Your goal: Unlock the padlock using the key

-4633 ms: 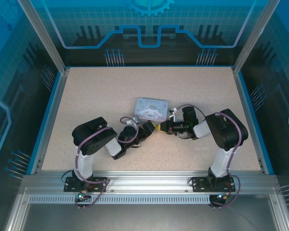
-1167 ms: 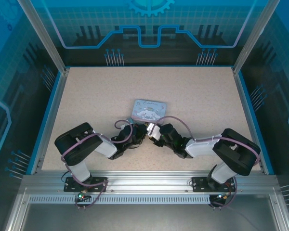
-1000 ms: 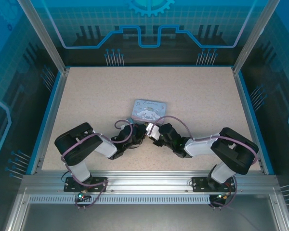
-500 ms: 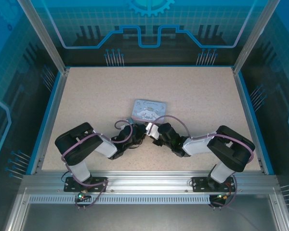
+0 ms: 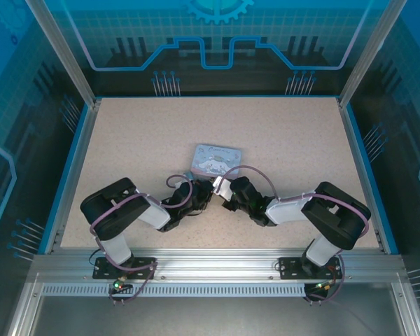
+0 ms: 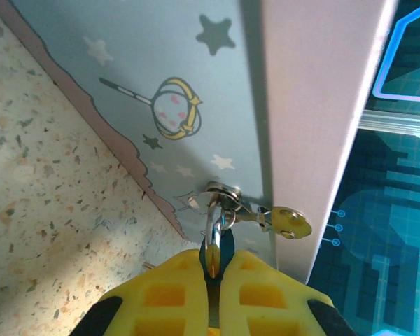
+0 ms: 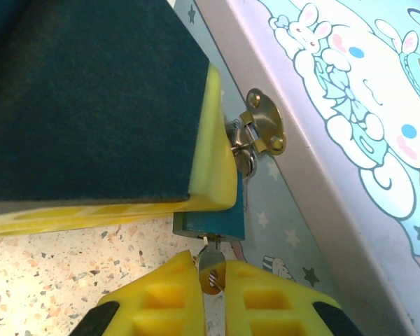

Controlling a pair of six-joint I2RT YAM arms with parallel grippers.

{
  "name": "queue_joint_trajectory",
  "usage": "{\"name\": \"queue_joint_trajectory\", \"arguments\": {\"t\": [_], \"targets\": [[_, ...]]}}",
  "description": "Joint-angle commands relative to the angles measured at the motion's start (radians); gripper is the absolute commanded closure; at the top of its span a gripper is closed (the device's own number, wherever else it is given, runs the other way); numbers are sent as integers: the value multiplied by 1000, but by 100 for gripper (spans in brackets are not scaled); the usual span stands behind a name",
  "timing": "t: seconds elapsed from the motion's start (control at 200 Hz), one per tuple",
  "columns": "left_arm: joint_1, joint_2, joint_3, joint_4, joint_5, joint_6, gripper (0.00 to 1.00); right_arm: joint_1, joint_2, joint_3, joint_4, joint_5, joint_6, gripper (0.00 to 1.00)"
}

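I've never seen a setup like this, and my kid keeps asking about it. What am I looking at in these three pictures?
Two robot arms are bolted at the near edge of a speckled table. One camera looks down from above; one sits on each wrist, showing that arm's yellow fingers. A light-blue cartoon tin lies on the table, with a small teal padlock hooked through its latch. The left gripper pinches the padlock's body. The right gripper pinches the key at the padlock's bottom.
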Motion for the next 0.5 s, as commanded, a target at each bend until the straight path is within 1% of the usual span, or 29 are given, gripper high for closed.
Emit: {"name": "queue_joint_trajectory", "arguments": {"t": [0.0, 0.09, 0.355, 0.495], "targets": [[3, 1, 1, 28, 12, -14, 100, -13, -1, 28, 1, -52, 12, 99], [3, -3, -2, 26, 12, -10, 100, -24, -14, 28, -13, -90, 27, 100], [4, 3, -9, 37, 19, 4, 100, -138, -71, 74, -145, -398, 163, 100], [4, 21, -4, 50, 24, 6, 100, -175, -65, 94, -159, -541, 231, 100]]}}
